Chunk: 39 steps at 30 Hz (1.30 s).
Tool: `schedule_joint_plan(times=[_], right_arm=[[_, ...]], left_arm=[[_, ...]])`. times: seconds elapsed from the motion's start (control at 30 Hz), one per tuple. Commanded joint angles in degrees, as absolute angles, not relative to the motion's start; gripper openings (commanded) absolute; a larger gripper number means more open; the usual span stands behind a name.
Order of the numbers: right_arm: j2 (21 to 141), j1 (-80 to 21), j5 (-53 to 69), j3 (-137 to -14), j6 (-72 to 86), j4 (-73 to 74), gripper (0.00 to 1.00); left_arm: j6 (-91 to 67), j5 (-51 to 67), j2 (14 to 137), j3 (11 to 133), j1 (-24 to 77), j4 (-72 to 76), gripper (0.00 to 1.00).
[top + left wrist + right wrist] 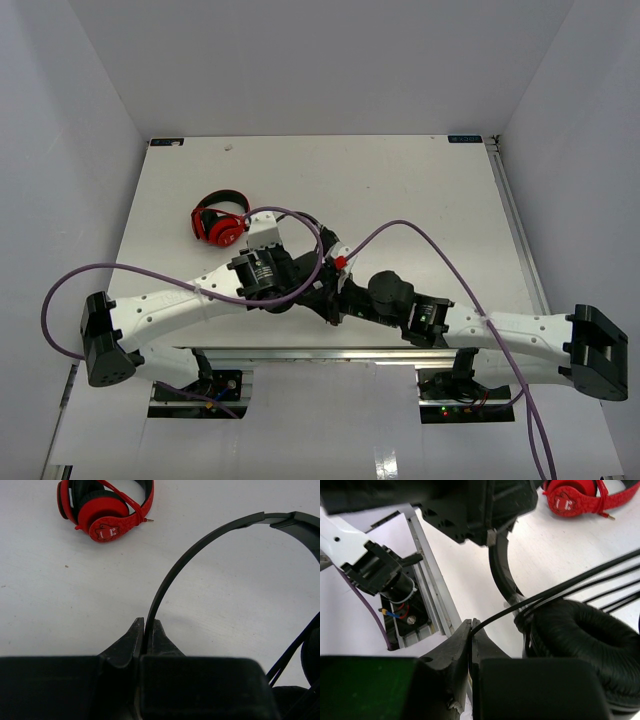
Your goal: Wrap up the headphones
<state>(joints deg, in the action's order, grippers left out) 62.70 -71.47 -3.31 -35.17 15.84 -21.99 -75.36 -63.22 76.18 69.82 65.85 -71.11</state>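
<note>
White table (400,180) below: left gripper (145,623) clamps the headband (180,562), right gripper (470,624) pinches the cable (560,588), which may slip free if pulled taut.

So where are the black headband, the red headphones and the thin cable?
black headband (295,521): left wrist view, wide top part.
red headphones (105,517): left wrist view, red earcup.
thin cable (492,618): right wrist view, taut lower strand.

On the table (400,180), the second headphones (221,222) lie left of centre, behind the left gripper (145,635). The headphones (200,545) sit centrally toward the front edge: headband between the left jaws, cable (560,587) between those of the right gripper (470,630), earcup just beside it
</note>
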Motion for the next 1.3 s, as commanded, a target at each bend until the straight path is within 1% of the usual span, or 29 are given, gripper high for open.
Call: schedule_joint_plan(times=[0.0,0.2,0.37,0.5,0.73,1.0,1.27], right_arm=[[62.6,-72.6,-6.6,-33.2,14.6,-23.7,0.08],[63.5,-72.7,-12.5,-30.9,13.1,-26.5,0.1],[62.6,-72.8,-13.2,-28.1,11.6,-31.2,0.1],[62.2,-72.7,-14.5,-25.6,10.1,-35.4,0.11],[63.8,-72.7,-12.8,-20.7,6.6,-47.7,0.17],[68.6,-72.7,-12.5,-16.0,4.1,-62.7,0.17],[75.3,-72.7,-14.3,-13.5,1.6,-73.9,0.18]], left_arm=[[-78.1,-65.5,71.6,71.0,65.4,-66.7,0.0],[-76.7,-64.2,67.7,69.6,65.4,-63.7,0.0],[-75.0,-62.9,65.5,68.1,65.4,-60.7,0.0],[-73.8,-61.5,64.5,67.4,65.4,-58.0,0.0],[-73.7,-59.7,64.1,67.2,65.4,-56.3,0.0],[-73.8,-58.5,63.5,67.0,65.4,-55.8,0.0],[-73.8,-58.1,62.2,67.1,65.4,-55.5,0.0]])
